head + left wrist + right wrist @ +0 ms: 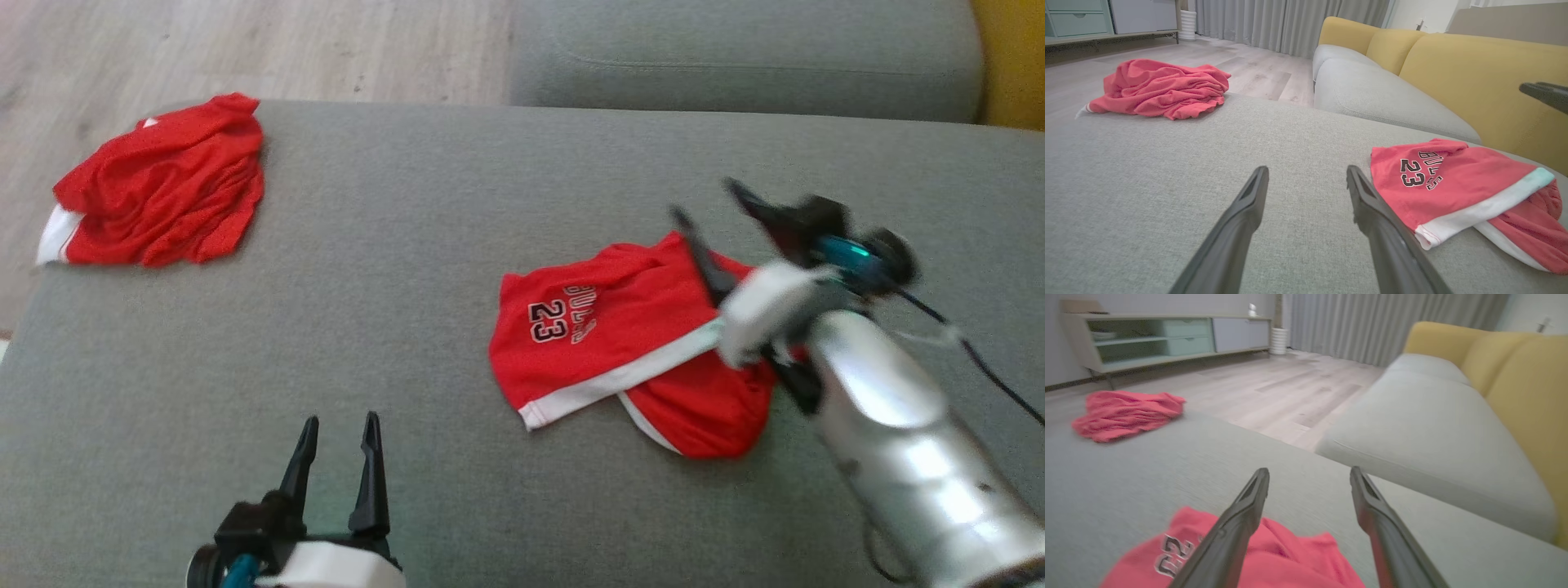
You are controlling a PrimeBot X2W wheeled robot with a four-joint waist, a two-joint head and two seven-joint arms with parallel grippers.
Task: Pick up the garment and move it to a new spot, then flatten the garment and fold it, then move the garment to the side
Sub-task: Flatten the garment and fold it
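Leftmost, a crumpled red heap [159,184] sits on the far left corner of the wide grey cushion [408,327], beside the wooden floor [245,41]. Nearer the robot, the left pincer [341,425] hovers low over bare cushion, its fingers spread wide with nothing between them. Right of centre lies the garment [596,343], red with a white hem band and the number 23, doubled over in layers, one rounded edge poking out beneath the band. Over its right edge hangs the right pincer [704,200], blurred, its fingers parted and empty. Whether a finger touches the cloth cannot be told. Beyond stands a grey sofa seat [735,49] with a yellow backrest [1474,73].
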